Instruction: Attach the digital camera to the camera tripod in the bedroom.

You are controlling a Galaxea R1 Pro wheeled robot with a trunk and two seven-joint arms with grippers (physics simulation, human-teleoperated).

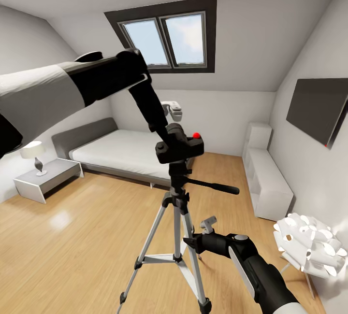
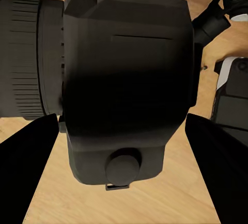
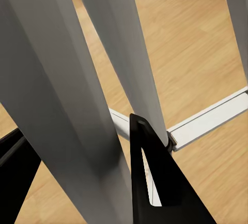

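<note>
The black digital camera (image 1: 181,146), with its red button (image 1: 196,135), sits on top of the camera tripod's black head (image 1: 178,175) in the middle of the bedroom. My left gripper (image 1: 168,134) reaches it from the upper left. In the left wrist view the camera body (image 2: 129,74) lies between the two fingers (image 2: 31,167), whose tips touch its sides. The pan handle (image 1: 215,187) points right. Lower down, my right gripper (image 1: 192,243) is at the silver legs. In the right wrist view a grey leg (image 3: 57,105) stands between its fingers (image 3: 155,182).
A grey bed (image 1: 121,152) stands behind the tripod under the skylight (image 1: 166,38). A nightstand with a lamp (image 1: 43,178) is at the left. White shelving (image 1: 266,178), a dark wall panel (image 1: 319,108) and a white spiky lamp (image 1: 309,244) line the right wall. Open wood floor (image 1: 82,236) lies at the front left.
</note>
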